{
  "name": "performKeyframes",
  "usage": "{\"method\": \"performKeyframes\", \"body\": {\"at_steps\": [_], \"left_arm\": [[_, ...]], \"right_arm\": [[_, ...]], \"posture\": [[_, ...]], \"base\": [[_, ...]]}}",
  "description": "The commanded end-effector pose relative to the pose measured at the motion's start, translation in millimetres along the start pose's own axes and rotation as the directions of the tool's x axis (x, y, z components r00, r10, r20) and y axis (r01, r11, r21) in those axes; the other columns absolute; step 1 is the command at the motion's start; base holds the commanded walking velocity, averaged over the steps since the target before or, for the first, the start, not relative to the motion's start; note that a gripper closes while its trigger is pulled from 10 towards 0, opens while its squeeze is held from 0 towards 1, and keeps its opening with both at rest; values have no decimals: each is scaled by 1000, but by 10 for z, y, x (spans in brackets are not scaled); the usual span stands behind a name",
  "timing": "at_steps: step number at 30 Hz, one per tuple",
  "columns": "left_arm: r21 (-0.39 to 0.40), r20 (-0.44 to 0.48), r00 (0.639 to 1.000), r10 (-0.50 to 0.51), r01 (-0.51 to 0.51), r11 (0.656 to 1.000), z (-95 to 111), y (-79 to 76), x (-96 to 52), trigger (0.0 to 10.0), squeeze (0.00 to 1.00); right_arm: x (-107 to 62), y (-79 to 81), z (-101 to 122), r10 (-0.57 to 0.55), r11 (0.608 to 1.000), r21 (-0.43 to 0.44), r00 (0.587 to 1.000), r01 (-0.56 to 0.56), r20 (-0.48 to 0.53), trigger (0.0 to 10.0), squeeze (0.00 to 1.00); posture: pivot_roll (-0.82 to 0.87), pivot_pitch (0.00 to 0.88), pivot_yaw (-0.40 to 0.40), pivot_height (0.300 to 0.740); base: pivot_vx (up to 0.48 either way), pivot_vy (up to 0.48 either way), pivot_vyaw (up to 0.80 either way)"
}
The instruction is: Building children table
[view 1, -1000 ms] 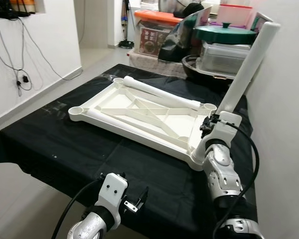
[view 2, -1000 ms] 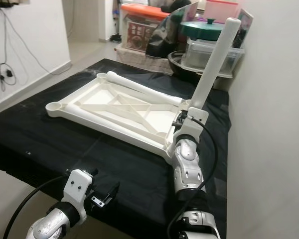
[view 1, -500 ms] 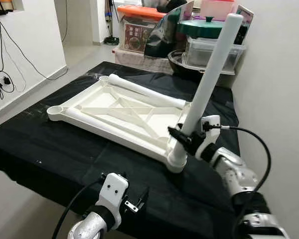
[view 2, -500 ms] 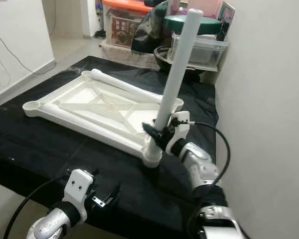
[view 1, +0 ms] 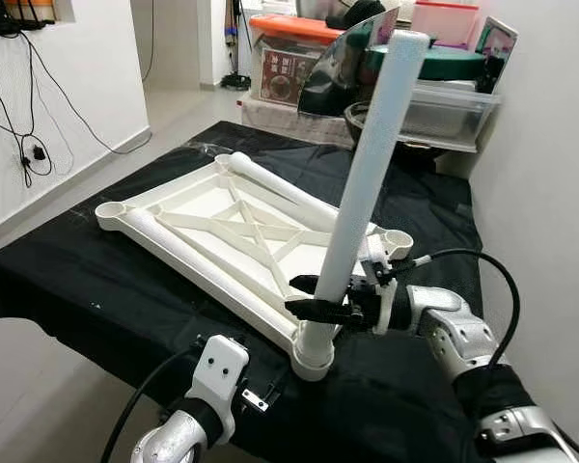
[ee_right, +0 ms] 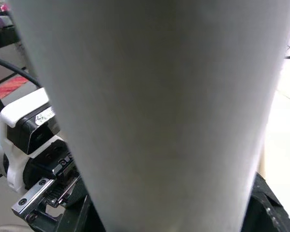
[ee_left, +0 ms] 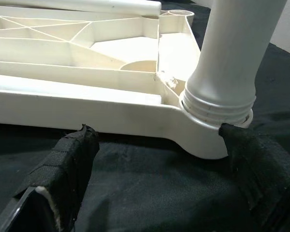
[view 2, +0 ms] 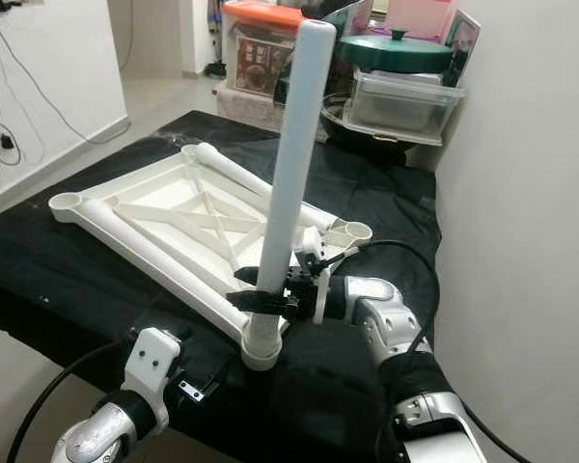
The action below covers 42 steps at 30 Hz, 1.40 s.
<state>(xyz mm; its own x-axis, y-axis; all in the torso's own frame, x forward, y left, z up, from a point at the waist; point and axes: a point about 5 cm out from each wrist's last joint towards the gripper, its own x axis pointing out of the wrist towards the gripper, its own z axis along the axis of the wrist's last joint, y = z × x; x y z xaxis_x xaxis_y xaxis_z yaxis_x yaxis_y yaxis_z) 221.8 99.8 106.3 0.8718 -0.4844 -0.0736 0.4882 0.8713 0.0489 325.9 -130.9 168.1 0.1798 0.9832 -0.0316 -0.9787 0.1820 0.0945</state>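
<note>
Black-draped table [view 1: 96, 280]: right gripper [view 1: 320, 298] pinches white leg [view 1: 365, 193] standing in tabletop's corner socket [view 1: 314, 361].

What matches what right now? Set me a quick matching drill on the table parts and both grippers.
Things:
1. upright table leg
2. table leg on the far side
3. right gripper
4. left gripper

States:
A. lying flat on the upturned tabletop
B. open, low at the near edge of the black cloth
C. standing in the near corner socket
D. shut on the upright leg just above the socket

Pairs: 1-C, 2-A, 3-D, 4-B
</note>
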Motion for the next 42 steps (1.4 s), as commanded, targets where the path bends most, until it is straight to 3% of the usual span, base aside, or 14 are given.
{"method": "performKeyframes", "body": {"at_steps": [1,7,9,10,11,21,25,26,27,30,31,33,34,42], "left_arm": [[-2,-19,1000,0,0,1000,-47,-4,-12,10000,0],[-4,-21,1000,0,0,1000,-55,-8,-21,10000,0],[-5,-22,1000,-2,2,1000,-59,-9,-23,10000,0],[-6,-22,1000,-3,3,1000,-62,-9,-24,10000,0],[-6,-22,1000,-3,3,1000,-62,-9,-24,10000,0],[-5,-22,1000,-5,4,1000,-54,-6,-20,10000,0],[-5,-22,1000,-4,4,1000,-52,-5,-18,10000,0],[-6,-21,1000,-3,3,1000,-50,-4,-17,10000,0],[-6,-21,1000,-3,3,1000,-48,-5,-15,10000,0],[-8,-21,1000,-3,3,1000,-47,-8,-13,10000,0],[-8,-20,1000,-3,2,1000,-45,-8,-12,10000,0],[-8,-20,1000,-2,2,1000,-45,-8,-12,10000,0],[-8,-20,1000,-1,1,1000,-45,-6,-10,10000,0],[-9,-19,1000,0,0,1000,-45,-1,-7,10000,0]], "right_arm": [[41,7,-43,16,1000,25,1000,-16,-17,0,0],[14,-233,-71,-322,947,-5,946,322,25,0,0],[-112,-450,-129,-630,776,54,776,629,25,0,0],[-294,-571,-193,-834,550,95,552,830,2,0,0],[-294,-571,-193,-834,550,95,552,830,2,0,0],[-729,-427,-466,-964,-261,213,-244,941,-105,0,0],[-642,-395,-477,-962,-269,237,-248,933,-114,0,0],[-480,-405,-444,-978,-205,260,-190,944,-80,10000,0],[-335,-415,-404,-993,-115,282,-111,952,-32,10000,1000],[-174,-437,-336,-998,39,313,23,949,56,10000,1000],[-149,-453,-299,-994,90,301,65,949,93,10000,561],[-140,-464,-275,-990,115,288,86,951,114,10000,561],[-144,-481,-233,-977,193,291,156,937,147,10000,0],[-183,-469,-79,-811,585,297,544,755,215,10000,0]], "posture": [[227,0,-102,740],[220,0,-100,740],[218,0,-97,740],[215,0,-94,740],[215,0,-94,740],[216,0,-95,740],[216,0,-96,740],[214,0,-95,740],[215,0,-95,740],[217,0,-98,740],[218,0,-100,740],[218,0,-100,740],[216,0,-99,740],[217,0,-97,740]], "base": [[0,0,0],[0,0,0],[0,0,0],[0,0,0],[0,0,0],[0,0,0],[0,0,0],[0,0,0],[0,0,0],[0,0,0],[0,0,0],[0,0,0],[0,0,0],[0,0,0]]}}
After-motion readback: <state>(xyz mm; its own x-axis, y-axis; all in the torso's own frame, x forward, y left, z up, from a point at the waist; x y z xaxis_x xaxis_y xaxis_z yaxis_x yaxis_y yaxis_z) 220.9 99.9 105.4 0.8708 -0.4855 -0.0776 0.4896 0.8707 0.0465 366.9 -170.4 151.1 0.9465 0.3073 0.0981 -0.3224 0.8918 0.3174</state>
